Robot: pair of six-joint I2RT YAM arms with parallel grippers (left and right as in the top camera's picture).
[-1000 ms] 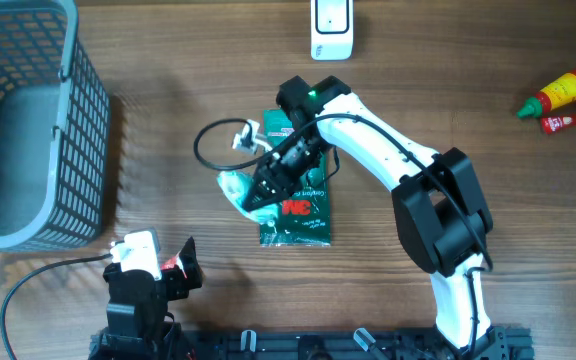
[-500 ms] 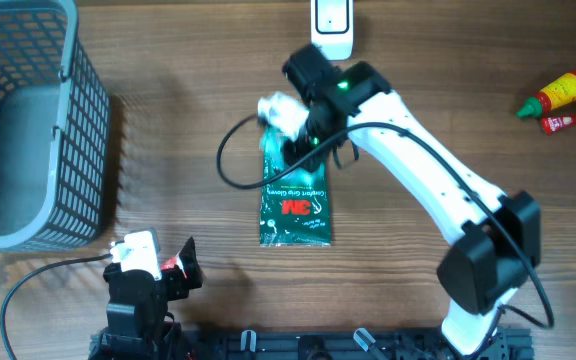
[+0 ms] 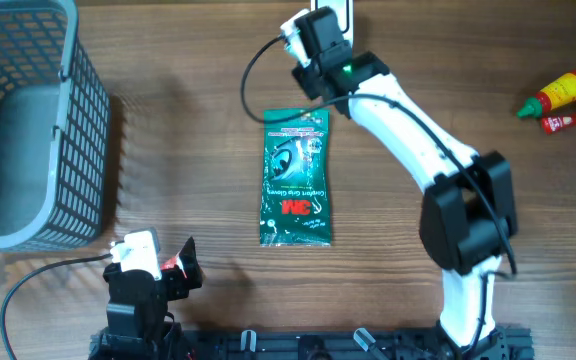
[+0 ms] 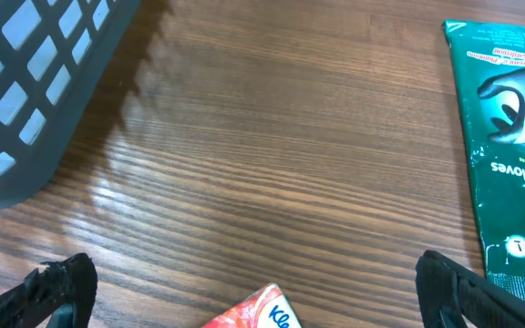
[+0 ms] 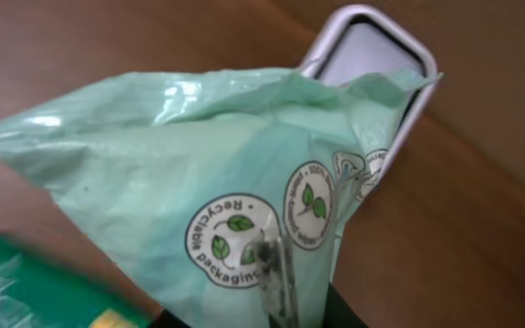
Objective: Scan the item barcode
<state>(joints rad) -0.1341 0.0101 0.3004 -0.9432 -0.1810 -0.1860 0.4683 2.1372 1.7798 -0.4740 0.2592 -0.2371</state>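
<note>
Two claws: your left claw [image 3: 181, 268] rests spread wide; your right claw [image 5: 276, 282] pinches a pale green bag [image 5: 180, 173], with the scanner [image 5: 372, 55] just beyond it. No barcode shows; crumpled folds may hide it, or the thin film could slip free.

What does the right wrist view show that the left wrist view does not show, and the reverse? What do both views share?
Only the right wrist view: a pale green bag pinched in the right gripper, with the scanner behind it. Only the left wrist view: the grey basket, a red and white pack and the open left gripper. Both: the dark green glove package lying on the wooden table.
</note>
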